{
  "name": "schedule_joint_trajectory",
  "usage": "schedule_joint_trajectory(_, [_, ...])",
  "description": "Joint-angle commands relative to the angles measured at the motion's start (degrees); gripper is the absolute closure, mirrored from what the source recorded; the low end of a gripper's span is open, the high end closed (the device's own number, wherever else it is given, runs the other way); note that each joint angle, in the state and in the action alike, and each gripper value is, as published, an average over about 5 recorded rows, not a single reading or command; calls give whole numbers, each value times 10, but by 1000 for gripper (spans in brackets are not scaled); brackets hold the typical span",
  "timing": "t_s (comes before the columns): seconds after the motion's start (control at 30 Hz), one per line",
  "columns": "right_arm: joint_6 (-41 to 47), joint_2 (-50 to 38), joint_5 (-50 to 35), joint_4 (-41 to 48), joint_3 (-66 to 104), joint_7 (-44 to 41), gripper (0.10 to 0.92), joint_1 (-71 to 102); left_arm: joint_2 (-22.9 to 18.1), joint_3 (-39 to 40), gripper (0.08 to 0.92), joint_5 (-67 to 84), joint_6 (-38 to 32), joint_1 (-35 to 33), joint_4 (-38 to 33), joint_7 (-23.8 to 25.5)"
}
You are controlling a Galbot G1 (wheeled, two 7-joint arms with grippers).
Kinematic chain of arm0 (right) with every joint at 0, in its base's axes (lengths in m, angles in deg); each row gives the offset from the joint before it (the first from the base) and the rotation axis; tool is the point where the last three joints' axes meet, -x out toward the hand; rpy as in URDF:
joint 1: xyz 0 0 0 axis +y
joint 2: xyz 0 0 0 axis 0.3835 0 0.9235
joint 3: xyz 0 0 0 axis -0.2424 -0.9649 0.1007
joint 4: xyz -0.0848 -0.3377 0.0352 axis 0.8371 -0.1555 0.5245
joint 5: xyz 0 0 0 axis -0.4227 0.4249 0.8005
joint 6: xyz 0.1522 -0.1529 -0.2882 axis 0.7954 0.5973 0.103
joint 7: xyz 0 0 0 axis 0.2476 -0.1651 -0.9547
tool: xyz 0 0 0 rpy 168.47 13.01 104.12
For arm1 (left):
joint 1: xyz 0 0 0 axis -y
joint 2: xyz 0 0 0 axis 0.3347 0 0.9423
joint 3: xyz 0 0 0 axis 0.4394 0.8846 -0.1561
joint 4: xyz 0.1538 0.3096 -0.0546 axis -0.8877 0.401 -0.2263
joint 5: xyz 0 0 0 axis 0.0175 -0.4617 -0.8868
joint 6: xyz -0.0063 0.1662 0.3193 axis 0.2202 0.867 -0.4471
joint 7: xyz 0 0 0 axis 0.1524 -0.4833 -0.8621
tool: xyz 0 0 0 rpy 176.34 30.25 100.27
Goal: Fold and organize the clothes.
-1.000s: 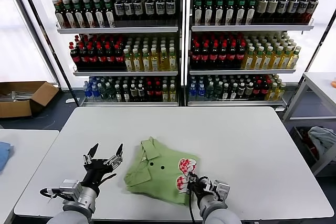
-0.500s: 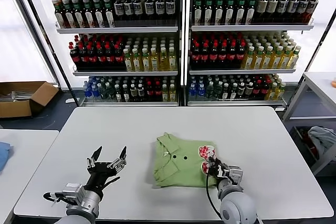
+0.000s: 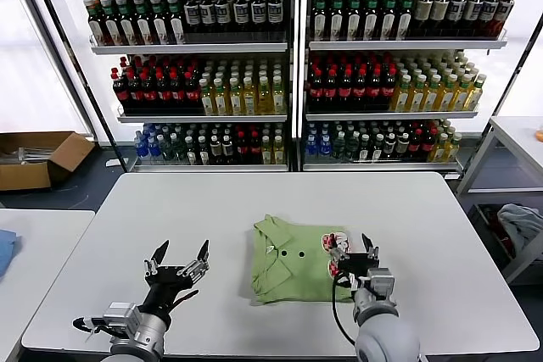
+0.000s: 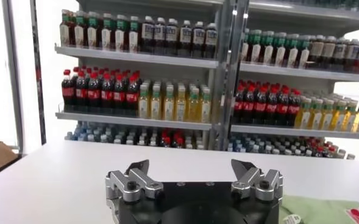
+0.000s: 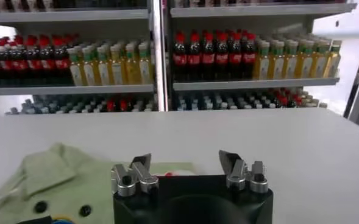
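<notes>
A light green shirt (image 3: pixel 293 262) lies folded into a compact block near the middle of the white bench (image 3: pixel 424 235), slightly toward the robot's right. Its collar and two dark buttons face up, and the red-and-white logo sits along the edge nearest the right gripper (image 3: pixel 355 253). That gripper hovers just over this logo edge with its fingers spread wide and nothing between them; the right wrist view shows the same, both fingers (image 5: pixel 139 171) apart above the green cloth (image 5: pixel 42 179) and holding no fabric. The left gripper (image 3: pixel 179 259) waits well apart from the shirt on the robot's left side of the bench, fingers wide and empty, with the left wrist view catching only a corner of the shirt (image 4: pixel 325 210) off to one side.

The step in hand looks like the release after a fold: the shirt is already small and tidy, and the right fingers are clear of it. The fold seems mostly done, though the near edge looks a little uneven. The next move probably calls for lifting the right gripper straight off so the top layer does not drag, then either squaring the block or shifting it to a resting place. Behind the bench stand shelves of bottles (image 3: pixel 293 74)
</notes>
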Motion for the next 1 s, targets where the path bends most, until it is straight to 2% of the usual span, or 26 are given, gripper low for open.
schedule_joint_trajectory(0.03, [34,19,-51,-73,-60,43,245,82,-6,-1,177,-2,0,-14,-17,1])
schedule_joint_trajectory(0.17, [49,25,-93,-68,-60,61,206,81,-9,-1,177,-3,0,-22,-24,2])
schedule_joint_trajectory(0.37, [50,33,-111,-49,-47,76,203,78,-9,-3,177,-3,0,-23,-22,2])
schedule_joint_trajectory(0.8, [43,29,-110,-40,-31,79,203,99,-10,2,177,-3,0,-10,7,5])
schedule_joint_trajectory(0.9, [24,32,-75,-63,-37,56,203,92,-7,-1,177,0,1,-7,6,5])
schedule_joint_trajectory(1.0, [5,42,14,-81,-50,21,203,51,-3,-13,177,4,0,-6,2,4])
